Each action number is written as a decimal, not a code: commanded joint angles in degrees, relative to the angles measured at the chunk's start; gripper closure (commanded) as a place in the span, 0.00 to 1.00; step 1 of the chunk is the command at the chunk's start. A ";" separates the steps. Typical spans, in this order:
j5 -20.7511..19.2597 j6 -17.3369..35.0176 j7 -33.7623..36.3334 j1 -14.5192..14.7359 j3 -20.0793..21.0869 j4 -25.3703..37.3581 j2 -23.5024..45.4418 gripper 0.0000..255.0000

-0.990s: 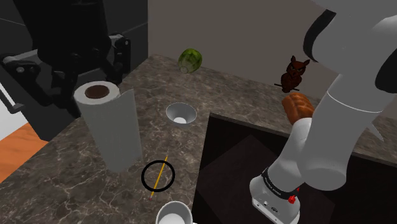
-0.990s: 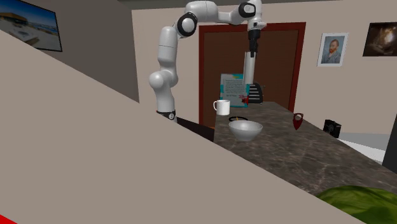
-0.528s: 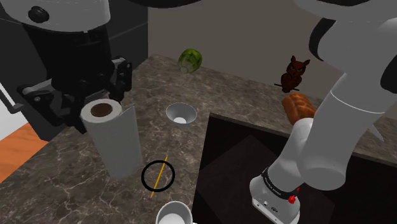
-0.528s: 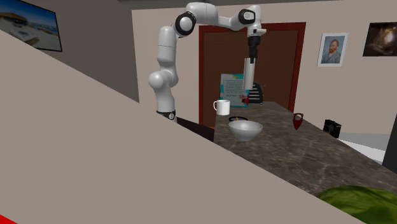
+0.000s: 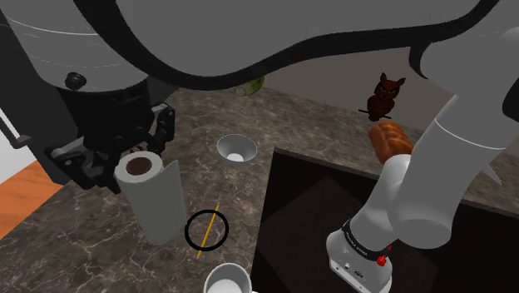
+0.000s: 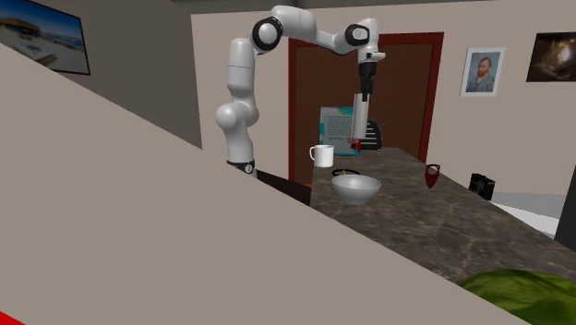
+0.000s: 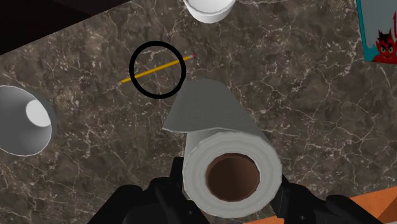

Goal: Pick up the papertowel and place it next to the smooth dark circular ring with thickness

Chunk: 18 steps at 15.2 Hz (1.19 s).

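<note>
Well, one papertowel [image 7: 230,172], one black ring [image 7: 132,69], one yellow pencil [image 7: 153,69] lying across that ring, one grey bowl [image 7: 19,124] and one white mug [image 7: 207,7] share the marbled surface [image 7: 305,95]. My pincer [image 7: 229,186] is clamped on the roll's top end, upright, just beside the ring (whether its base touches down, I cannot tell). The bowl sits well apart from the ring; past the roll lies bare stone.
</note>
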 commanded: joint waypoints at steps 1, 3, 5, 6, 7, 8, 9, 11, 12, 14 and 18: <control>0.10 1.76 0.08 -0.11 -0.05 -1.94 -0.24 1.00; 0.09 3.31 0.18 -0.17 -0.09 -3.53 -0.29 1.00; 0.04 4.84 0.31 -0.22 -0.13 -5.05 -0.27 1.00; 0.00 5.60 0.39 -0.24 -0.14 -5.79 -0.24 1.00; -0.05 6.35 0.47 -0.26 -0.16 -6.50 -0.20 1.00; -0.11 7.10 0.55 -0.27 -0.18 -7.21 -0.14 1.00; -0.18 7.84 0.65 -0.27 -0.19 -7.90 -0.06 1.00; -0.35 9.32 0.85 -0.28 -0.22 -9.23 0.13 1.00; -0.45 10.06 0.96 -0.28 -0.24 -9.87 0.25 1.00; -0.68 11.51 1.20 -0.27 -0.27 -11.11 0.53 1.00; -1.27 14.38 1.77 -0.22 -0.36 -13.42 1.25 1.00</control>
